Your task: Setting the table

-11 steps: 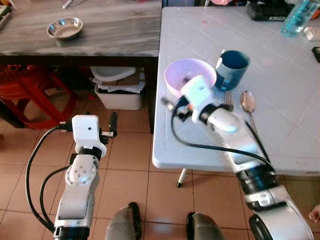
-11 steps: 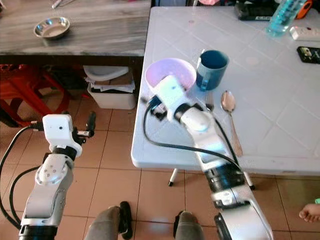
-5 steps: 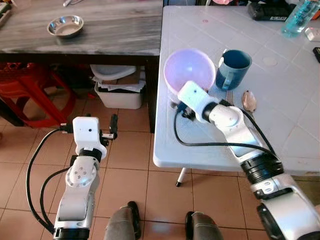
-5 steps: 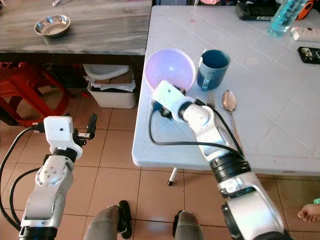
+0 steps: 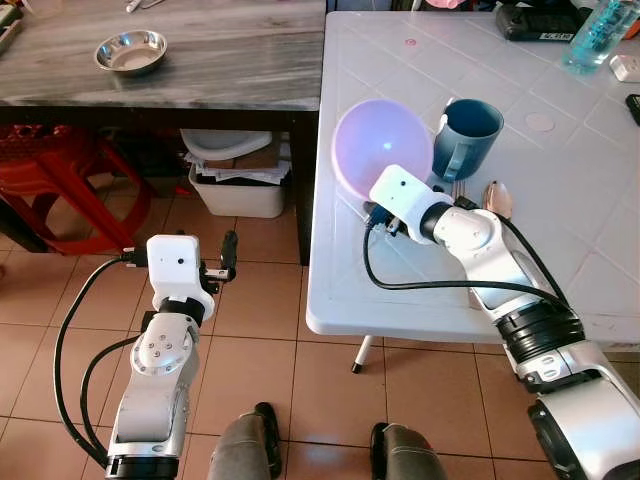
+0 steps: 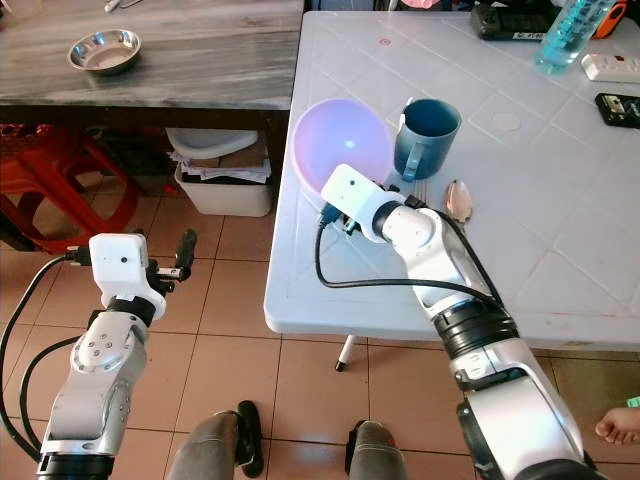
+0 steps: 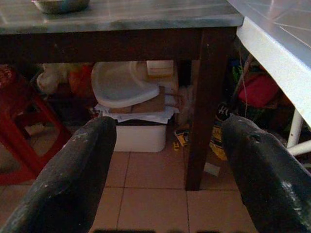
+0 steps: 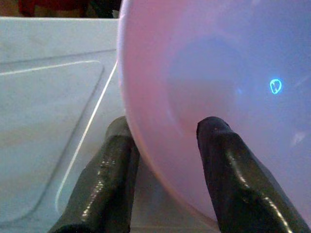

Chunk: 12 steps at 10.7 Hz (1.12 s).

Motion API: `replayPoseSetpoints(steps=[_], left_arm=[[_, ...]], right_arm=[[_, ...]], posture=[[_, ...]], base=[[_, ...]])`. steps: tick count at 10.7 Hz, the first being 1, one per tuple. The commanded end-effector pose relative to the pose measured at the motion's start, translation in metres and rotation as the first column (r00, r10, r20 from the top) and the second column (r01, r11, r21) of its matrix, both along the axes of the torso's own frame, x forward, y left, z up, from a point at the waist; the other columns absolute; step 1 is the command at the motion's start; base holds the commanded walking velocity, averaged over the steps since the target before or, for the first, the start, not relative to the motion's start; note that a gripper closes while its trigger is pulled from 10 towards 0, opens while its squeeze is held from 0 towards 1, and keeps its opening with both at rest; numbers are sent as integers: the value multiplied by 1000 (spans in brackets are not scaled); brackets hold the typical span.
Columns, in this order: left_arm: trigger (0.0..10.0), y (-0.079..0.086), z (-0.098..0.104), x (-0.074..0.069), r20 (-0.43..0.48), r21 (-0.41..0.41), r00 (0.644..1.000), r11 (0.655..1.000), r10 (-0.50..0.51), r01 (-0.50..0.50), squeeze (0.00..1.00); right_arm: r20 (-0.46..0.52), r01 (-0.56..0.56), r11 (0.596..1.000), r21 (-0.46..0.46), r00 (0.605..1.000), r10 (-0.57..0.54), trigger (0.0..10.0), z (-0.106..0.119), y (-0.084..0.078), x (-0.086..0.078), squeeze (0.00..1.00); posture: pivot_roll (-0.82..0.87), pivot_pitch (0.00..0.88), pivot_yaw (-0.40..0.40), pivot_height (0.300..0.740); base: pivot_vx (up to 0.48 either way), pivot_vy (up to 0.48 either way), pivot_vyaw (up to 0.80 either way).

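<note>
A pink bowl [image 5: 385, 150] is tipped up on its edge near the left side of the white table [image 5: 400, 290], its inside facing me. My right gripper [image 8: 165, 127] is shut on the bowl's lower rim, one finger inside and one outside. A blue mug [image 5: 466, 135] stands just right of the bowl. A spoon [image 5: 497, 200] and a fork [image 5: 457, 190] lie behind my right forearm, partly hidden. My left gripper [image 7: 167, 141] hangs open over the tiled floor, left of the table.
A dark wooden table [image 5: 230, 70] at the left carries a steel bowl [image 5: 130, 50]. Under it are a white bin [image 5: 240, 185] and a red stool [image 5: 50, 180]. A blue bottle [image 5: 595, 30] stands at the far right. A person's foot [image 6: 620, 425] shows lower right.
The pink bowl has gone from lying flat on the table to tilted up towards me. My right wrist has swung to the right with it. The left arm is still.
</note>
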<state>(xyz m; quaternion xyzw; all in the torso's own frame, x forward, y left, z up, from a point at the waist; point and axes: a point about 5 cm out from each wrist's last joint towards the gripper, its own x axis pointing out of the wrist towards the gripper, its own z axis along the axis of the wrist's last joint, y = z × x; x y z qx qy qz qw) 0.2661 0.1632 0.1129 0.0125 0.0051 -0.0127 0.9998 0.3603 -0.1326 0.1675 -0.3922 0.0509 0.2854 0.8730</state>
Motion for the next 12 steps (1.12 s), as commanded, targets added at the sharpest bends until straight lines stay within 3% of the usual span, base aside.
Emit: replayPoseSetpoints(steps=[1, 4, 5, 7, 9, 12], left_arm=[[10000, 4, 2, -3, 4, 11, 1000, 1000, 10, -10, 0], [10000, 4, 2, -4, -1, 5, 1000, 1000, 8, -8, 0], [10000, 2, 6, -3, 10, -10, 1000, 1000, 2, -1, 0], [10000, 5, 6, -2, 7, -17, 1000, 1000, 11, -11, 0], [10000, 1, 4, -1, 1, -27, 1000, 1000, 7, -7, 0], [10000, 4, 4, 5, 5, -18, 999, 999, 42, -42, 0]], right_arm=[[5, -11, 1000, -19, 1000, 11, 0, 1, -1, 0, 0], [43, -21, 999, -31, 999, 22, 0, 1, -2, -1, 0], [65, -12, 998, 55, 998, 8, 0, 4, -3, -6, 0], [38, 24, 994, 104, 999, -28, 0, -8, -13, -17, 0], [86, 14, 994, 111, 996, -24, 0, -10, -16, -24, 0], [225, 12, 979, 206, 973, -59, 0, 5, -10, -30, 0]], posture=[[-39, 192, 39, 740], [-37, 191, 37, 740], [-28, 187, 32, 740], [-32, 180, 31, 740], [-40, 173, 32, 740], [-46, 141, 27, 740]], base=[[0, 0, 0], [0, 0, 0], [0, 0, 0], [0, 0, 0], [0, 0, 0], [0, 0, 0]])
